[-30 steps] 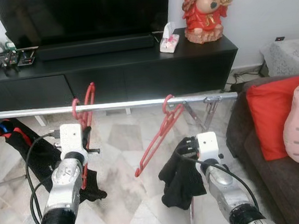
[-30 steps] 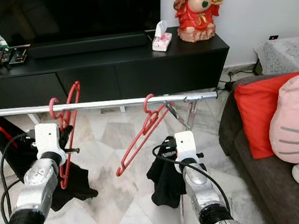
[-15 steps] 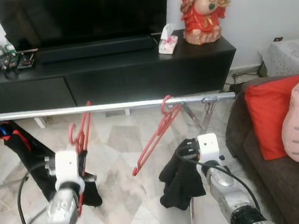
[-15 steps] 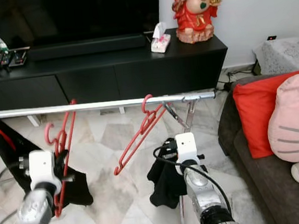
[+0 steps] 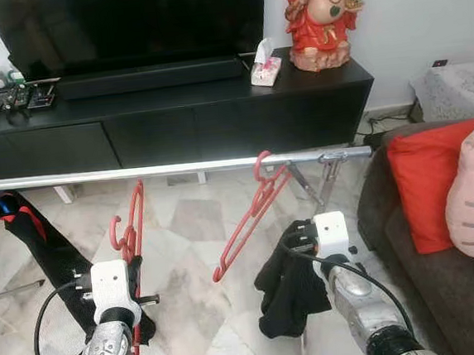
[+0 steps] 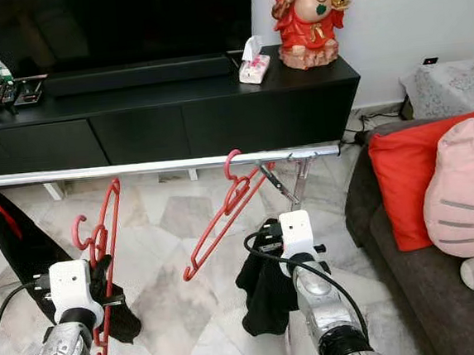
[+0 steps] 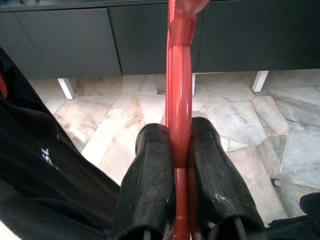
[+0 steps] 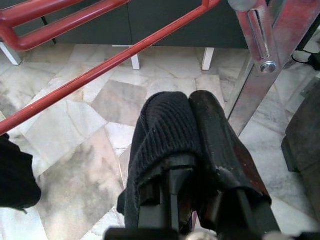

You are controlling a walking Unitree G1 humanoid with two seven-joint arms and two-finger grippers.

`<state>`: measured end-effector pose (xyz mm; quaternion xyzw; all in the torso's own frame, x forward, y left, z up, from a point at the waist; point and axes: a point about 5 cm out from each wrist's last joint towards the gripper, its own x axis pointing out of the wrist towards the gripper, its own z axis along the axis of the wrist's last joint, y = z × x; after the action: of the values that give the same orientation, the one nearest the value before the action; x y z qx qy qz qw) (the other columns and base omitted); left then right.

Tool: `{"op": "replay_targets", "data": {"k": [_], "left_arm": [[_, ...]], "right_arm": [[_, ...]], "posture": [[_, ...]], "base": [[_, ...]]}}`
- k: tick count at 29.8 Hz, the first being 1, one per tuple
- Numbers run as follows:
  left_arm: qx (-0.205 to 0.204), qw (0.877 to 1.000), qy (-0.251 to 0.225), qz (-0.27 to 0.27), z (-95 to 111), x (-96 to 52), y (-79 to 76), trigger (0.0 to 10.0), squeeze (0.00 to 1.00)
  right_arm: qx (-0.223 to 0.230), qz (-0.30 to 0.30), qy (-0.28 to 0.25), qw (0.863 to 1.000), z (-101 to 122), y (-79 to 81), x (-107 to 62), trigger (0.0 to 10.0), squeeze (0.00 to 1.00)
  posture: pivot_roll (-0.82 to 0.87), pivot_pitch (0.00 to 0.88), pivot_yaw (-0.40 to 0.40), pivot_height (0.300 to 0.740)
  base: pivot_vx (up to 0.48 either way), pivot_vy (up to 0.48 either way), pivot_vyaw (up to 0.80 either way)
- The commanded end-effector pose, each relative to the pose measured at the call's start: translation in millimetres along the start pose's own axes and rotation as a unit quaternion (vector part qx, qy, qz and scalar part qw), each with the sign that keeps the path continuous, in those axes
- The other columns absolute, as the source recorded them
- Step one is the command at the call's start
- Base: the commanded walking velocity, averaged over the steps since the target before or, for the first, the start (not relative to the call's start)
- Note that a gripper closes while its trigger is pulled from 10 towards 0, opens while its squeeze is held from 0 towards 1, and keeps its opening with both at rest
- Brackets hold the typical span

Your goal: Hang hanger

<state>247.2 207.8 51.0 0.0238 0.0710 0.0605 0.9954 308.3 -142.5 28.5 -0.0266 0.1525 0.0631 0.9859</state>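
Left gripper: clamped on red plastic hanger, lower than a second ago.
Held hanger: hook now off and below silver metal rail, earlier over it.
Right gripper: fingers pressed together, holding black cloth, unmoved.
Second red hanger: still hooked on rail, tilted.

Small white marks on the black garment are too blurred to read; no other text appears.

Red hangers; silver rail; black cabinet.
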Motion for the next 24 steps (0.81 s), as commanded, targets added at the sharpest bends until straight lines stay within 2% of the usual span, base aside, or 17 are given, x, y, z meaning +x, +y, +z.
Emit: {"op": "replay_targets", "data": {"k": [1, 19, 24], "left_arm": [[0.002, 1.000, -0.003, 0.006, 3.0, -0.8, 0.9, 10.0, 0.00], [-0.003, 1.000, -0.003, 0.012, 4.6, -2.3, -1.6, 10.0, 0.00], [-0.006, 1.000, -0.008, 0.019, 9.4, 1.4, 1.4, 10.0, 0.00]], "right_arm": [[-0.002, 0.002, -0.015, 1.000, 7.0, 0.6, 0.9, 10.0, 0.00], [-0.003, 0.002, -0.017, 1.000, 7.8, -1.5, 0.3, 10.0, 0.00], [-0.001, 0.000, -0.018, 1.000, 11.1, -1.5, 3.2, 10.0, 0.00]], "posture": [[-0.11, 0.000, 0.028, 0.740], [-0.10, 0.000, 0.027, 0.740], [-0.08, 0.000, 0.027, 0.740]], "base": [[0.000, 0.000, 0.00], [0.000, 0.000, 0.00], [-0.248, 0.000, 0.00]]}}
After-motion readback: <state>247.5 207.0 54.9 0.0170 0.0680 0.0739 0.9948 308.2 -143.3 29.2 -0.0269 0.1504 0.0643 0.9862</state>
